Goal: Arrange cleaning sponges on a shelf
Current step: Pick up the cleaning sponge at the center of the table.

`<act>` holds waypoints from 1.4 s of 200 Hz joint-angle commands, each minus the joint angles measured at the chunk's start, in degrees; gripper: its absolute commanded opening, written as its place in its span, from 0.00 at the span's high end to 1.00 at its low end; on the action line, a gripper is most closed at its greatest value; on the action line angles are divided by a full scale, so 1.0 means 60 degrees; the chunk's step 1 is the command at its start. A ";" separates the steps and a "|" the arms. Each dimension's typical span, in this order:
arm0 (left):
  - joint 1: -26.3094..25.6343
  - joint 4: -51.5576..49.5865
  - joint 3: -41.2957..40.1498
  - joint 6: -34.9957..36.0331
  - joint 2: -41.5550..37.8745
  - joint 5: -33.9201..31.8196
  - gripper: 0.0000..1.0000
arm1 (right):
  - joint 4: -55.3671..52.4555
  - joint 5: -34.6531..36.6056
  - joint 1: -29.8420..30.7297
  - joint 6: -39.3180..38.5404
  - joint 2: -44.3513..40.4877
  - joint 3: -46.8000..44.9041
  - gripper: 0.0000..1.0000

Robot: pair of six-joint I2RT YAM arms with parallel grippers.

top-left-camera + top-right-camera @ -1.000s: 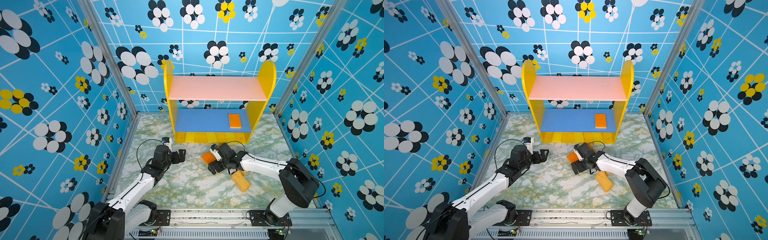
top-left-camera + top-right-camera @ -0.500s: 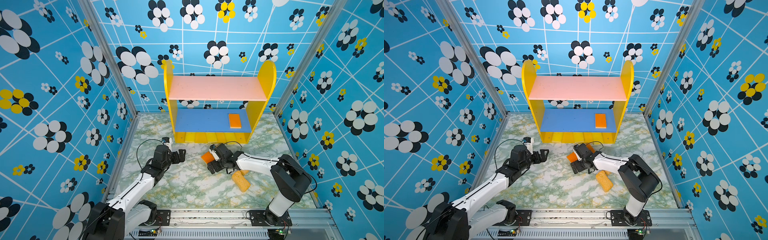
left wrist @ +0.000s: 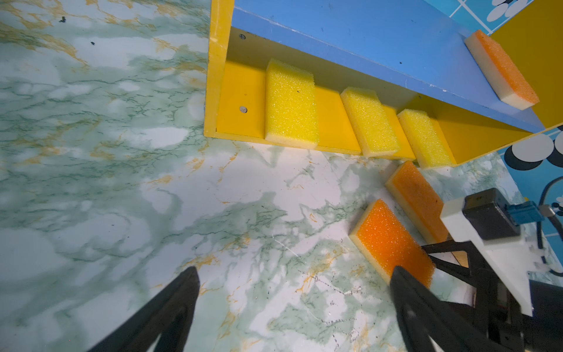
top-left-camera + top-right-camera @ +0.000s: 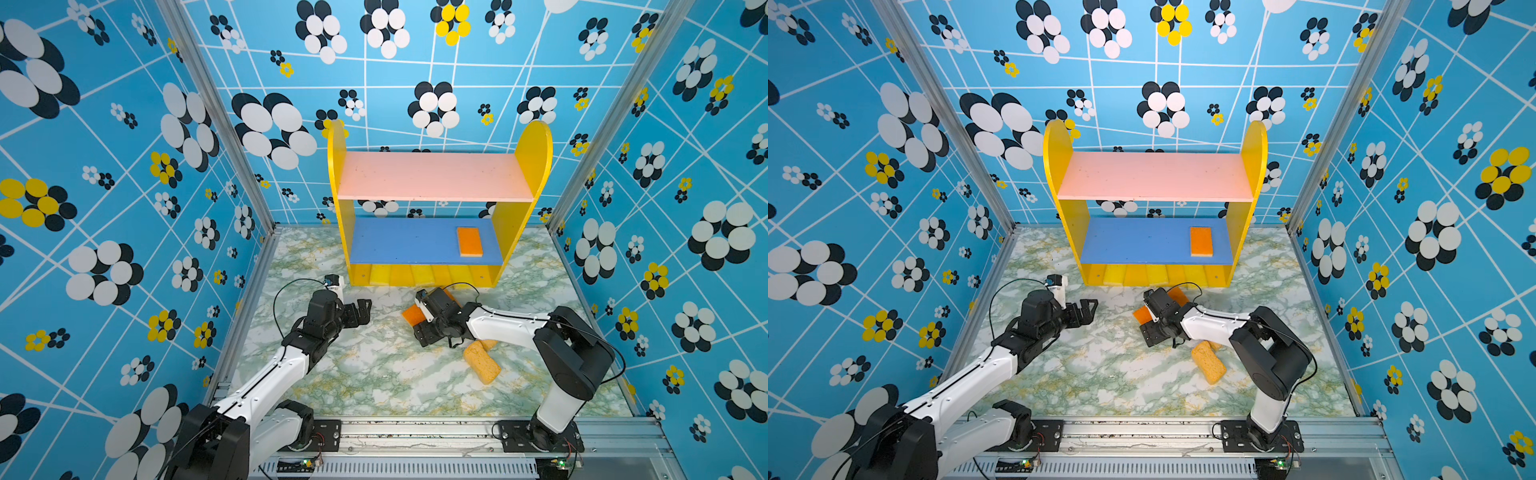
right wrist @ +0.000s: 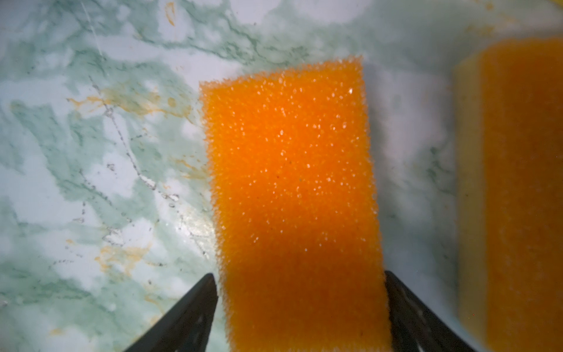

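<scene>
The shelf (image 4: 432, 174) stands at the back. One orange sponge (image 4: 469, 242) lies on its blue board, and three yellow sponges (image 3: 291, 103) lie on the yellow base. On the table, my right gripper (image 5: 299, 275) is open, straddling a flat orange sponge (image 5: 292, 183); one finger touches its edge and a thin gap shows at the other. A second orange sponge (image 5: 518, 183) lies beside it. A tan porous block (image 4: 481, 361) lies near the right arm, with another partly hidden behind it. My left gripper (image 3: 294, 271) hovers wide open and empty over bare table.
The marbled tabletop (image 4: 374, 374) is boxed in by blue flowered walls on three sides. A metal rail (image 4: 415, 432) carries both arm bases at the front. The pink top board (image 4: 1154, 174) is bare, and the blue board (image 4: 1133, 241) is bare left of its sponge.
The right gripper's jaws have narrowed onto the sides of the orange sponge, and the right arm's elbow has swung inward. The left arm has not moved.
</scene>
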 commanded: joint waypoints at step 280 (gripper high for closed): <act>0.0061 -0.0330 0.0366 0.0445 -0.0280 -0.0137 0.01 | -0.0156 -0.0208 -0.0297 0.0873 -0.2780 0.0102 0.39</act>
